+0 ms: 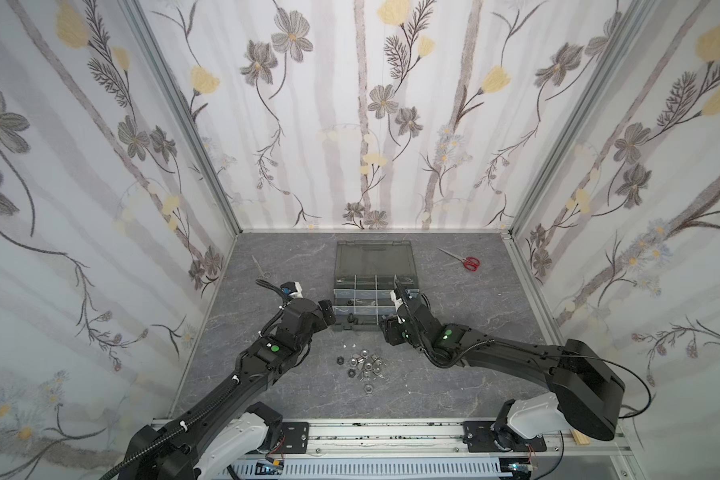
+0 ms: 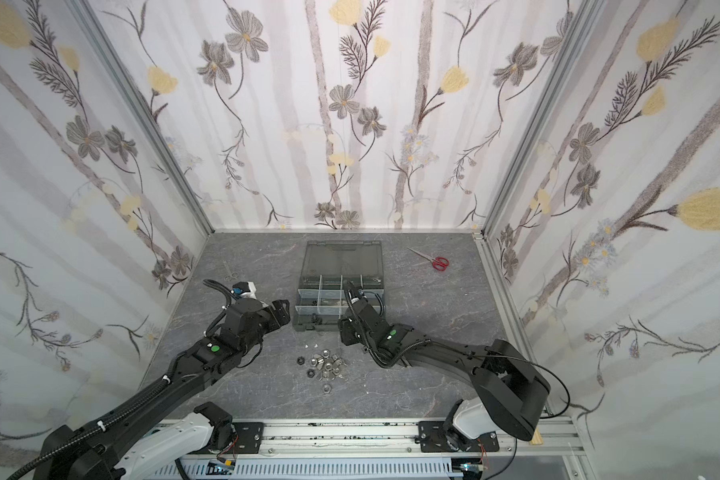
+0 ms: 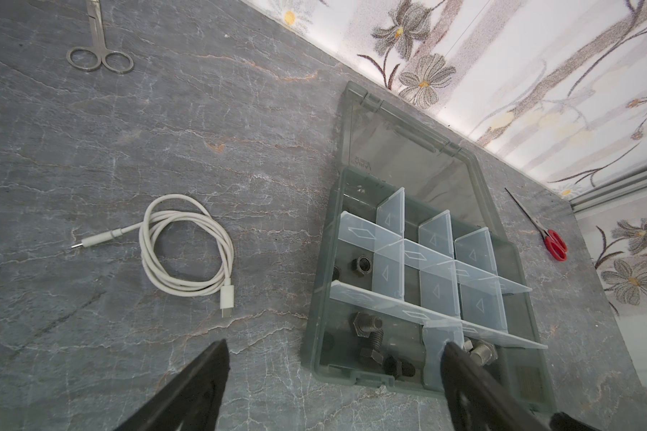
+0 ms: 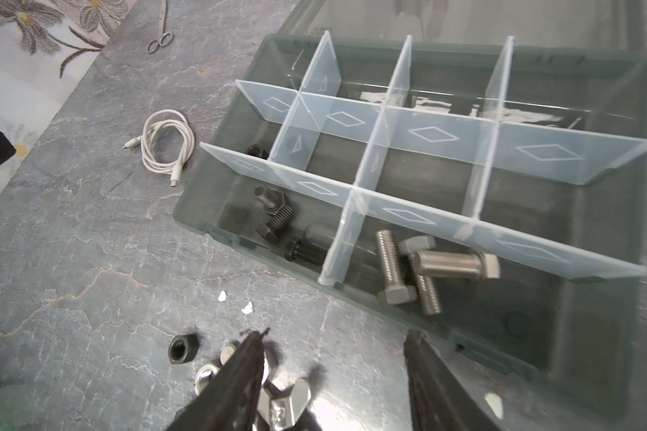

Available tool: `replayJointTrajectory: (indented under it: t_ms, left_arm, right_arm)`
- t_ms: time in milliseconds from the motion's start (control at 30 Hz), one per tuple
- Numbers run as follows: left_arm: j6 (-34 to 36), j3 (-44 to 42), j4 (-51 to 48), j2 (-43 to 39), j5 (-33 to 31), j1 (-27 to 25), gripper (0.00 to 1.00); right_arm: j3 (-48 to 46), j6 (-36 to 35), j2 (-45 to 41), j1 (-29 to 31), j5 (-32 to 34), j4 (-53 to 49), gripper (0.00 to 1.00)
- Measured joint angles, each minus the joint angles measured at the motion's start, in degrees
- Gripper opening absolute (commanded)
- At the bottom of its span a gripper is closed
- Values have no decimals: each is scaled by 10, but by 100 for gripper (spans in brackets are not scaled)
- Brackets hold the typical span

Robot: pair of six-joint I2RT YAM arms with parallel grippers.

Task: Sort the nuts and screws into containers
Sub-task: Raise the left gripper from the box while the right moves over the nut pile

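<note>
place: robot lab test cell | walls: floral-print panels (image 1: 371, 124) in aluminium frame posts (image 1: 184, 116), closing three sides | bench (image 1: 454, 374): grey marble-look top | rig: left arm (image 1: 242, 374) and right arm (image 1: 516, 353) bolted to a front aluminium rail (image 1: 391, 436), slotted cable duct (image 1: 350, 471) below | stock: parts containers (image 1: 364, 297)

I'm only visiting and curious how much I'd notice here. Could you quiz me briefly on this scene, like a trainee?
1. True or false: the silver screws and the black screws share one compartment of the case.
2. Where is the pile of nuts? A) inside the case B) on the table in front of the case C) against the back wall
3. What colour are the handles of the scissors right of the case in both top views?
Key: 1 false; 2 B; 3 red.
</note>
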Motion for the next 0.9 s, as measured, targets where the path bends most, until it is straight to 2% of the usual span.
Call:
replayJointTrajectory:
  t_ms: [467,900]
  left_arm:
    - [-19,-52,2,-69,15,3,100]
    - [-67,-125,1,-220,-15,10,100]
  right_arm:
    - [73,-16,97,40,-45,8,61]
    - [147,-46,171,71,-76,-14,61]
